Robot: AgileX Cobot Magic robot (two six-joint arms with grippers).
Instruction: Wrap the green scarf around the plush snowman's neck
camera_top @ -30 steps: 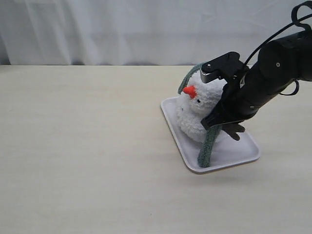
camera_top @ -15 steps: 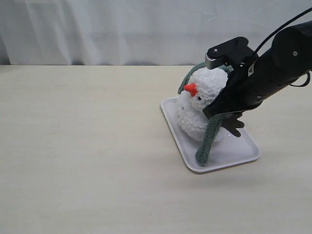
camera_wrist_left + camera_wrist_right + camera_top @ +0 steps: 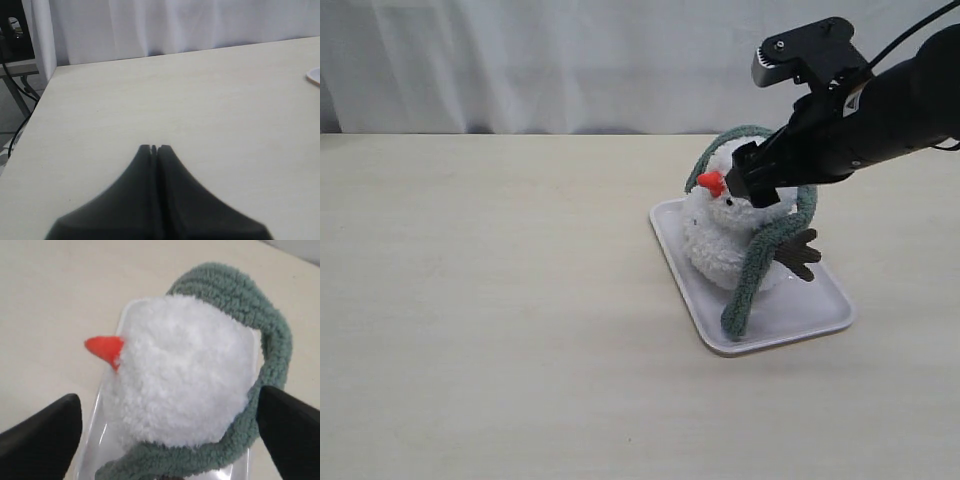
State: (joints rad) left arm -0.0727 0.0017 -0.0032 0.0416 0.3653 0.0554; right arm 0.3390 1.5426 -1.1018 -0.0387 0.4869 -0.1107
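right gripper [image 3: 168, 395] spread over plush snowman [image 3: 718, 245] | left gripper [image 3: 154, 148] pressed together | green scarf [image 3: 752, 280] behind head [image 3: 185, 370] | neck obscured

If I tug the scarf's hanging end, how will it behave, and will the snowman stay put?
Probably floppy: the scarf droops in a loose loop around the snowman and hangs limp onto the tray. Its fuzzy fleece likely clings to the fluff, so a tug may tip the light-looking toy.

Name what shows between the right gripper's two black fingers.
The fluffy white plush snowman's round head, the fuzzy sage-green fleece scarf curving round it; right wrist view.
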